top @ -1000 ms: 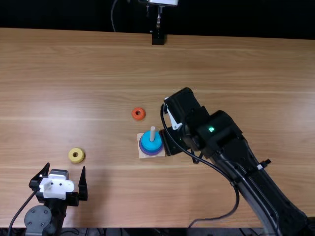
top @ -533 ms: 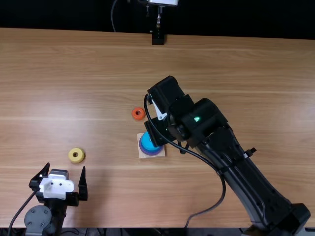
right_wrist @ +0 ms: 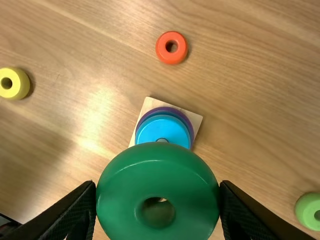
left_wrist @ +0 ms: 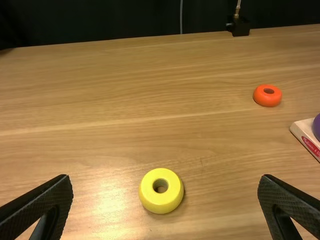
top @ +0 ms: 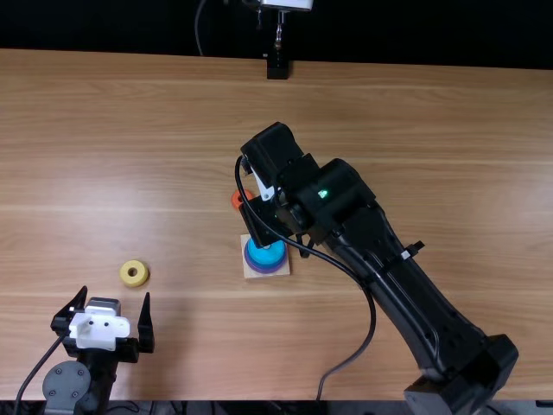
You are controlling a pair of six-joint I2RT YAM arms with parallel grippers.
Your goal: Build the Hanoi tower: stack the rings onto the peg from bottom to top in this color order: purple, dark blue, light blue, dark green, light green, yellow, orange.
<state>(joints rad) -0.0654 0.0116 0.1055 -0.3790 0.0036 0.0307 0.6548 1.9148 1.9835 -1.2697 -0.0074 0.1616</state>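
By the right gripper [right_wrist: 157, 185] the dark green ring [right_wrist: 157, 172] is clamped at its sides, its hole likely left free for the peg [right_wrist: 162, 140]. The left gripper [left_wrist: 165, 177] is spread; the yellow ring [left_wrist: 161, 201], orange ring [right_wrist: 161, 52] and light green ring [right_wrist: 306, 209] are presumably reserved for later.

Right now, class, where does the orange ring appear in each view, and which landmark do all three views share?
Top view: the orange ring, slightly left of centre, partly covered by the right arm.
Left wrist view: beyond the yellow ring, near the wooden base.
Right wrist view: across the base from the dark green ring.
Shared landmark: the wooden base.
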